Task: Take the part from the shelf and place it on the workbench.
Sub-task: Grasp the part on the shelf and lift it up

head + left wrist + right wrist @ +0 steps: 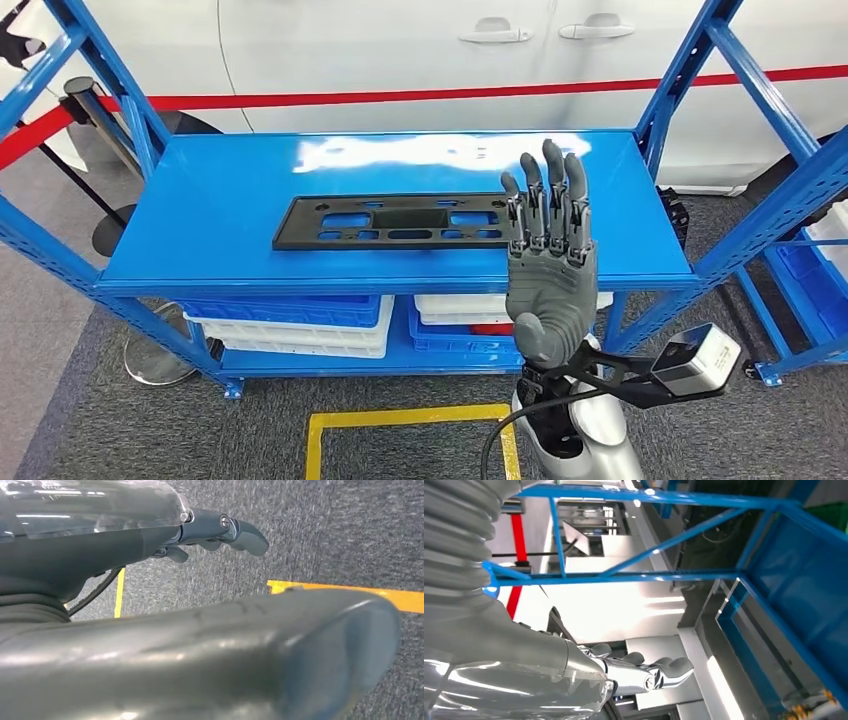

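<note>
Part (400, 221): flat black rectangular panel with several cut-out slots, lying flat on the top board of the shelf (200, 200), long side across the view, roughly central on the board. Untouched by either hand.

Shelf: blue metal rack with perforated blue uprights and diagonal braces; glossy blue top board reflecting light near its far edge. Lower level holds stacked blue and white bins (300, 322), with a second group of bins beside them partly hidden behind the raised hand.

Right hand (548, 262): raised upright in front of the shelf's near edge, grey palm side toward the camera, dark fingers straight and side by side, holding nothing. Its fingertips overlap the right end of the part in the head view; whether they touch it cannot be told. A wrist camera (697, 360) on a black bracket sits beside the silver forearm.

Left hand (220, 532): seen from its wrist camera above grey carpet, fingers loosely extended, nothing held.

Floor: grey carpet with yellow tape lines (410, 415) before the shelf.

Background: white car body (500, 60) with two door handles, red barrier band (420, 96) across it.
</note>
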You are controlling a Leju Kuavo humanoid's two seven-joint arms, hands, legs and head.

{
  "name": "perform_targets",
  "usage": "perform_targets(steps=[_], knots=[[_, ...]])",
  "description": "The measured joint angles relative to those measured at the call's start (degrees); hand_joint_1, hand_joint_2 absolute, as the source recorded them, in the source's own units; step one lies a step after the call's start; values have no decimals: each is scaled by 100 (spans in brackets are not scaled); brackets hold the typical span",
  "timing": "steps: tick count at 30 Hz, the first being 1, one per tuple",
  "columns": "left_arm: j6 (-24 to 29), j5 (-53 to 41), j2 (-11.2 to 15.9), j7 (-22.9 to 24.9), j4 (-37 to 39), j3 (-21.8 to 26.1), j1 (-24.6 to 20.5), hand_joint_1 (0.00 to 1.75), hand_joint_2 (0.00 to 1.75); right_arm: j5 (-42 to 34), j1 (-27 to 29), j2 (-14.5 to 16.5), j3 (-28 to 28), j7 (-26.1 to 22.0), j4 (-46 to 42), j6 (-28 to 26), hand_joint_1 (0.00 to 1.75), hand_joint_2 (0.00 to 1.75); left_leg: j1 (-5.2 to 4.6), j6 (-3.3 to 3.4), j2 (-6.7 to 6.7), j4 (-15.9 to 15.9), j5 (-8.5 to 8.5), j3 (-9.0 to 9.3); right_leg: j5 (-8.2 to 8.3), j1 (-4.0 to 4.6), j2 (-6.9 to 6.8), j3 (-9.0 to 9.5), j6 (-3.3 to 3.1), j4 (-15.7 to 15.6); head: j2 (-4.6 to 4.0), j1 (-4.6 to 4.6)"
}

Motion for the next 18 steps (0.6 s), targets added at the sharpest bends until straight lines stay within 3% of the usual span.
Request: perform_targets(steps=[2, 5, 6, 7, 8, 10, 11, 13, 16, 18], knots=[[6, -6, 7, 1, 0, 0, -10, 0, 0, 16, -9, -5, 4, -24, -1, 3, 0, 0, 2, -59, 6, 210, -140, -73, -15, -34, -11, 68, -54, -52, 1, -6], [10, -14, 9, 8, 0, 1, -10, 0, 0, 44, -18, -9, 13, -61, 1, 2, 0, 0, 35, -125, 8, 1275, -578, -629, -66, -40, -36, 147, -111, -68, 0, -11], [10, -17, 8, 11, 0, 1, -3, 0, 0, 55, -17, -10, 14, -67, 1, -5, 0, 0, 47, -141, 8, 1561, -628, -809, -88, -39, -34, 169, -114, -64, 0, -10], [10, -24, 8, 14, 0, 1, 4, 0, 0, 69, -18, -11, 15, -69, 0, -17, 0, 0, 55, -152, 9, 1644, -561, -897, -112, -39, -28, 195, -111, -60, 0, -10], [10, -30, 8, 16, 0, 1, 7, 0, 0, 86, -20, -11, 15, -71, -1, -30, 0, 0, 61, -154, 9, 1499, -385, -871, -139, -41, -21, 230, -103, -55, 1, -10], [10, -50, 8, 21, 0, 1, 1, 0, 0, 122, -29, -10, 16, -67, -8, -68, 0, 0, 62, -130, 12, 758, 83, -580, -208, -39, -10, 315, -71, -42, 1, -8], [10, -61, 8, 24, 0, 0, -8, 0, 0, 137, -35, -10, 16, -62, -19, -91, 0, 0, 53, -104, 11, 411, 221, -431, -242, -30, -5, 339, -44, -28, 0, -9], [10, -86, 8, 34, 0, -1, -27, 0, 0, 159, -43, -9, 18, -42, -53, -132, 0, 0, 29, -47, 7, 101, 264, -299, -282, -11, -2, 351, 11, -22, 0, -7], [10, -100, 7, 49, 0, -1, -34, 0, 0, 174, -51, -9, 19, -12, -125, -141, 0, 0, 39, 51, 2, 37, 245, -263, -338, -15, -4, 355, 96, -2, 1, -4], [10, -105, 4, 56, 0, -2, -44, 0, 0, 184, -66, -9, 20, 1, -173, -141, 0, 0, 60, 120, 5, -13, 239, -209, -553, -30, -8, 172, 146, 390, 1, 3]])
